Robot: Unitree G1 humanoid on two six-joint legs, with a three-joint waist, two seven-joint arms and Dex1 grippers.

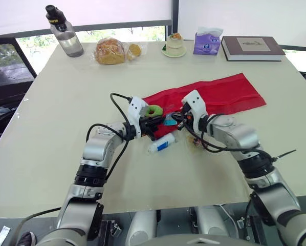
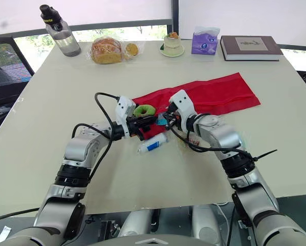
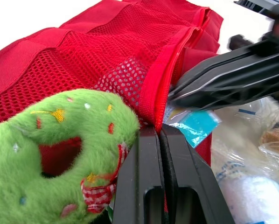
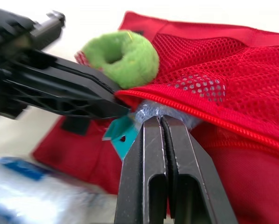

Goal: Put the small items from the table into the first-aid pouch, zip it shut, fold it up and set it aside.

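Observation:
The red mesh first-aid pouch (image 1: 219, 95) lies unfolded across the middle of the table. A green plush ring (image 1: 154, 110) rests on its near left end. My left gripper (image 3: 160, 133) is shut on the red rim of a mesh pocket (image 3: 177, 60), holding it up. From the right, my right gripper (image 4: 160, 122) is shut on a clear packet with a teal label (image 4: 123, 135), at the pocket's mouth under the lifted rim. A white tube with a blue label (image 1: 161, 143) lies on the table just in front of both grippers.
A small clear-wrapped item (image 1: 198, 142) lies under my right wrist. Along the far edge stand a water bottle (image 1: 66, 33), bagged bread (image 1: 111, 51), a cupcake on a plate (image 1: 174, 44), a purple tissue pack (image 1: 208, 41) and a book (image 1: 253, 47).

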